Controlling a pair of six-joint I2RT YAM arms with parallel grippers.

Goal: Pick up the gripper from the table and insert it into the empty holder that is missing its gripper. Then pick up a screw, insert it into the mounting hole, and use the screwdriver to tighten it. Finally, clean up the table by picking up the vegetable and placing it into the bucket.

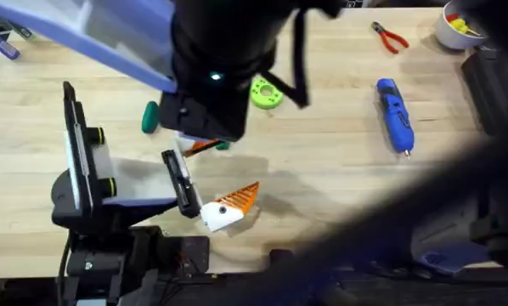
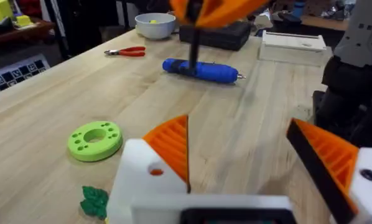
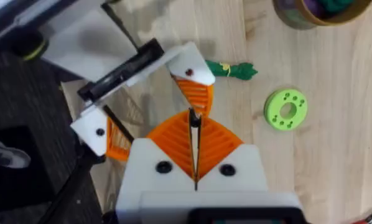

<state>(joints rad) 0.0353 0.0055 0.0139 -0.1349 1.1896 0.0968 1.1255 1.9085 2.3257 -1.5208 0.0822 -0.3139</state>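
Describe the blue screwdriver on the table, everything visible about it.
The screwdriver is a blue, pen-shaped tool, plastic by its look, with a darker band near its blunt end and a thin metal tip at the other. It lies flat on the bare wooden table, on the right side, tip pointing toward the robot's bases. Nothing touches it; the red-handled pliers lie apart, beyond it.
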